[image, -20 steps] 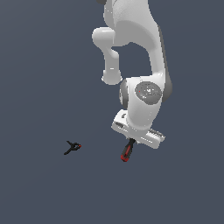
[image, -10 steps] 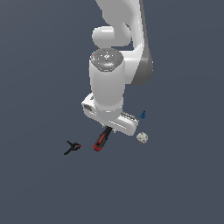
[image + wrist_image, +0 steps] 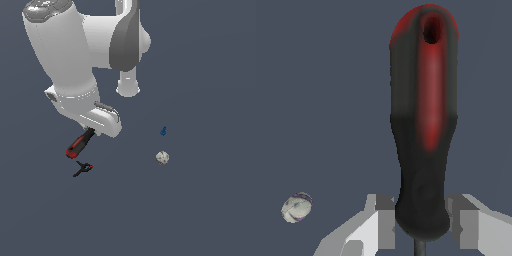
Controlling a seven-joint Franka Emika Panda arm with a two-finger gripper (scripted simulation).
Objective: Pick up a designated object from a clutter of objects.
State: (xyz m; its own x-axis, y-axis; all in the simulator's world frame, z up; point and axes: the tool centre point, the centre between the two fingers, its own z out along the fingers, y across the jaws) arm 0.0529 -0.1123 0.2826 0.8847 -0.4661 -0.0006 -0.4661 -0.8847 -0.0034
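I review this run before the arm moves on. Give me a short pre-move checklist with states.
1. Screwdriver sits between the gripper jaws, at the handle's shaft end: ok.
2. Jaws pressed firmly on the handle: ok.
3. Clamp apart from the screwdriver: ok, though close.
4. Ball and blue piece well away from the arm: ok.
5. Screwdriver off the floor: ok.

A plain dark slate-grey floor (image 3: 210,210) spreads evenly across both views.
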